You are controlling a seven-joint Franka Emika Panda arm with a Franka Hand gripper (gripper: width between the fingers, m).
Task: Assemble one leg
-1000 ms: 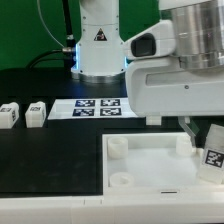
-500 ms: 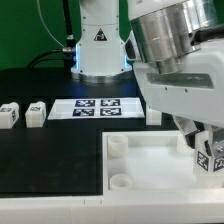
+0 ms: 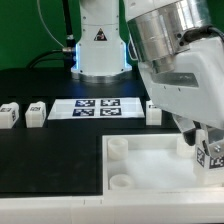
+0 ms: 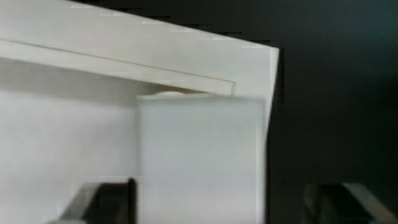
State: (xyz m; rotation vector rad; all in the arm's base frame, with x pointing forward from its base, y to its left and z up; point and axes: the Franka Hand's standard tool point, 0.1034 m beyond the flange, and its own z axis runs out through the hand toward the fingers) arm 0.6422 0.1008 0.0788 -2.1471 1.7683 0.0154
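**Leg held in the tool over the near-right corner of the white tray-like piece**

The leg [image 3: 213,155] is at the lower right of the exterior frame. It is a small white block, tilted a little, and the black-and-white tag on its face is turned toward the camera. The tool [image 3: 207,148] is closed on it from above, so the tool is narrow and holding the leg. In the wrist view the leg [image 4: 199,165] fills the middle as a pale upright bar between the two dark fingers [image 4: 111,205]. The picture is too soft to show how tightly each one presses.

The leg sits over the right front corner of the tray-like piece [image 3: 150,170], which lies flat across the bottom of the exterior frame. Two round sockets [image 3: 118,147] show along the left side of the piece. I cannot tell whether the foot of the leg touches the piece. In the wrist view a raised white edge of the same piece [image 4: 125,60] runs behind the leg.

The black desk [image 3: 60,150] carries the rest. The marker board [image 3: 98,108] lies at centre frame. Just to its right another small white block [image 3: 153,112] stands half hidden by the arm. Two more tagged blocks [image 3: 36,113] stand side by side at the left edge. The robot base [image 3: 98,45] rises at upper centre.
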